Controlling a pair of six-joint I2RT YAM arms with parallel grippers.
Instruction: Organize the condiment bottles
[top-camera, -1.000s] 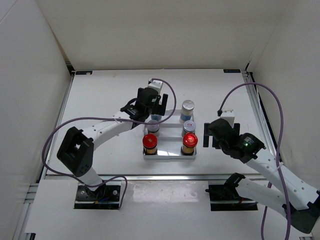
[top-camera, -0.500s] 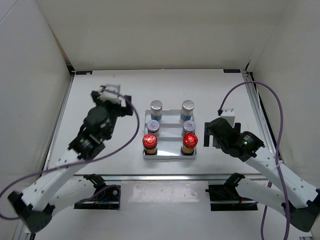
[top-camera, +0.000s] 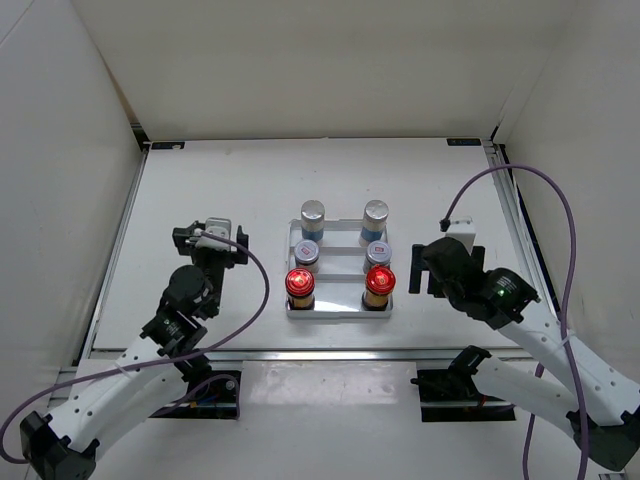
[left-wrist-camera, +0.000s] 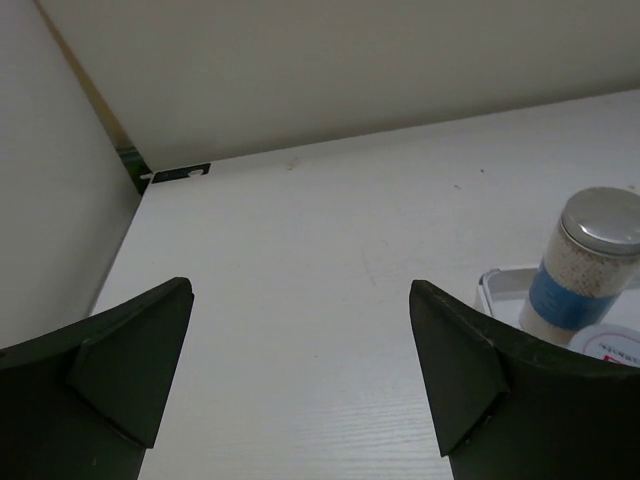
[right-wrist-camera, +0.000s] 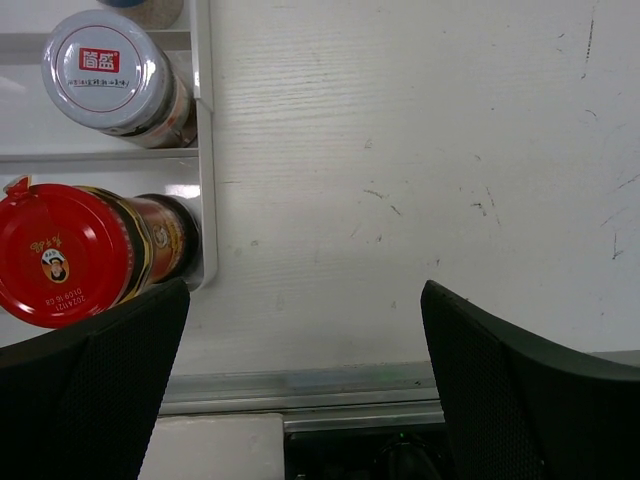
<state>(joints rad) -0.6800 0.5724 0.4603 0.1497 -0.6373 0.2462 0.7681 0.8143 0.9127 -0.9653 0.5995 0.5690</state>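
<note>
Six condiment bottles stand in the white stepped tray (top-camera: 338, 309). Two red-capped amber jars (top-camera: 300, 284) (top-camera: 379, 280) are at the front, two short jars with labelled silver lids (top-camera: 306, 251) (top-camera: 377, 251) in the middle, two taller silver-capped jars (top-camera: 313, 213) (top-camera: 375, 213) at the back. My left gripper (top-camera: 210, 241) is open and empty, left of the tray; its wrist view shows the left tall jar (left-wrist-camera: 585, 262). My right gripper (top-camera: 428, 268) is open and empty, right of the tray; its wrist view shows a red cap (right-wrist-camera: 68, 254) and a labelled lid (right-wrist-camera: 100, 70).
White walls enclose the table on three sides. The table's metal front rail (right-wrist-camera: 330, 385) lies just below my right gripper. A black bracket (left-wrist-camera: 178, 173) sits in the far left corner. Purple cables loop over both arms.
My left arm has pulled back from the tray toward the near left and is now raised higher. The left tall jar stands uncovered in the tray. The right arm has barely moved.
</note>
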